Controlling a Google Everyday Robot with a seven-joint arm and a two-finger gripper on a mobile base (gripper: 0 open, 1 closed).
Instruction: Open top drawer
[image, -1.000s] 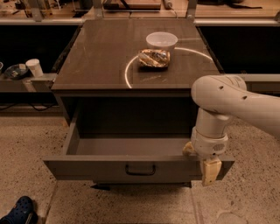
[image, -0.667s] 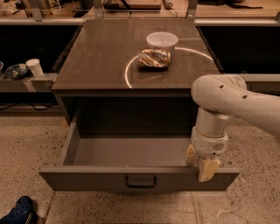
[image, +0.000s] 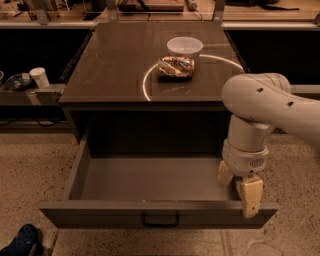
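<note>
The top drawer (image: 100, 216) is seen pulled well out of the bench (image: 115, 60), toward 6 o'clock, so that its plain grey box is laid open from above. A small dark handle (image: 160, 219) is set in the middle of its flat front.

The gripper (image: 238, 187) is held at about 4 o'clock, at the right end of the drawer front, hanging from a pale arm (image: 265, 100) that is brought in from 3 o'clock. Its fingers (image: 251, 195) are spread apart: one is placed inside the box, the other over the front's top edge. Whether the front is touched cannot be told.

On the bench top, toward 12 o'clock, a clear bowl (image: 185, 46) is set just behind a shiny crumpled packet (image: 176, 66). A white cup (image: 39, 77) is seen at 9 o'clock, and a blue shoe (image: 22, 240) at 7 o'clock on the floor.
</note>
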